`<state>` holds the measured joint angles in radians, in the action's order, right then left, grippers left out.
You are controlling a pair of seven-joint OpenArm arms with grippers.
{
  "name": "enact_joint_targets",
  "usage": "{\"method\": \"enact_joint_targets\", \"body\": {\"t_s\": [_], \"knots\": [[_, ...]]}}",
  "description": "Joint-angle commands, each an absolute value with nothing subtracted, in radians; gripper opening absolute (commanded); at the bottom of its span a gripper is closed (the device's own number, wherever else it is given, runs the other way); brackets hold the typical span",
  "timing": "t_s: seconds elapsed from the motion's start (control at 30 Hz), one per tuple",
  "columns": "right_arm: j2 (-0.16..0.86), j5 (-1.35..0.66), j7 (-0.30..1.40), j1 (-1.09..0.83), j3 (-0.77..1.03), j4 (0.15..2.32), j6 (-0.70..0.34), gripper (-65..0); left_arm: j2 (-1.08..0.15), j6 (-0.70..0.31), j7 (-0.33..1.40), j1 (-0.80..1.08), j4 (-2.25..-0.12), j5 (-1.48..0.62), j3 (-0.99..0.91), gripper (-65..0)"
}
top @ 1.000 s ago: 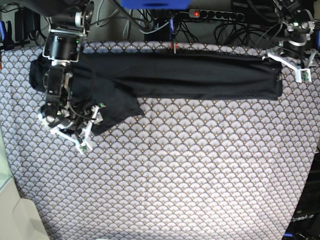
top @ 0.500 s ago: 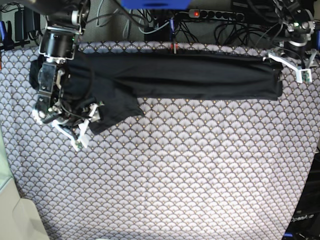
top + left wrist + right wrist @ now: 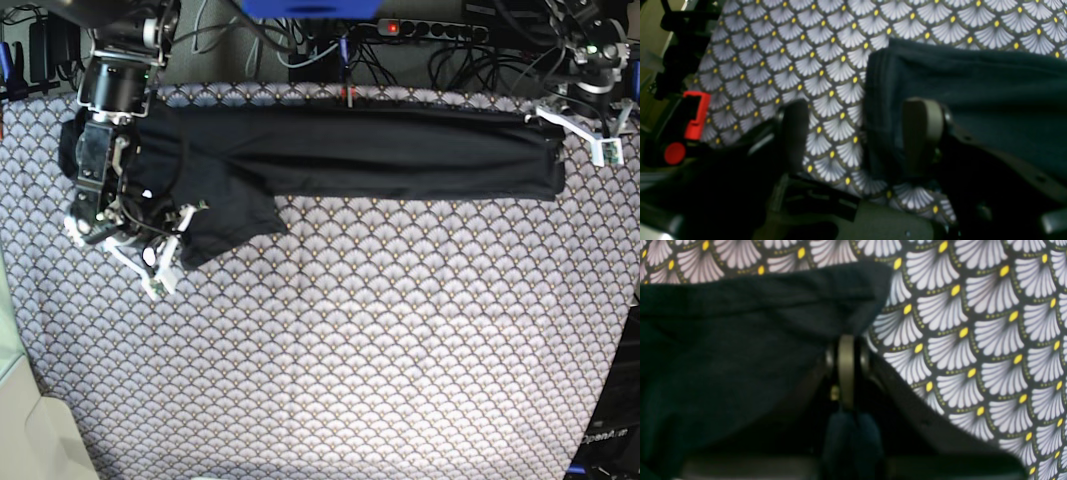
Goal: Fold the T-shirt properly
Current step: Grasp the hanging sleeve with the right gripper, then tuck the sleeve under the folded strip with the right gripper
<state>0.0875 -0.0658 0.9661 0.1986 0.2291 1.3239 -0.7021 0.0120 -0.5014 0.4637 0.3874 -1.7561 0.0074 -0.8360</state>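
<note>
The dark T-shirt lies as a long folded band across the far side of the table, with a flap hanging down at its left end. In the base view my right gripper sits at the lower edge of that flap. The right wrist view shows the right gripper with its pads pressed together, shut on the T-shirt at its hem corner. My left gripper hovers at the band's right end. In the left wrist view the left gripper is open, astride the end edge of the T-shirt, one finger over the cloth.
A pale scallop-patterned tablecloth covers the whole table. Cables and a power strip run behind the far edge. A red clamp sits off the table's edge beside my left gripper. A beige surface borders the table's near left.
My right gripper shifted slightly left along the flap's lower edge and closed from open onto the cloth. The left arm and the rest of the shirt have not moved.
</note>
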Motion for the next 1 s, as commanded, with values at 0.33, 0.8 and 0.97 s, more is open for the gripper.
{"method": "enact_joint_targets", "body": {"t_s": [0.33, 0.8, 0.97], "knots": [[0.110, -0.079, 1.020, 0.211, 0.228, 1.382, -0.698, -65.0, 0.004, -0.498, 0.440, 0.389, -1.774, -0.004, -0.839, -22.5], [0.107, -0.081, 1.167, 0.108, 0.225, 1.753, -0.698, -65.0, 0.004, -0.498, 0.433, 0.387, -1.774, -0.007, -0.839, -22.5], [0.111, -0.131, 1.187, 0.012, 0.223, 1.880, -0.698, -65.0, 0.002, -0.498, 0.435, 0.369, -1.764, -0.002, -0.837, -22.5]]}}
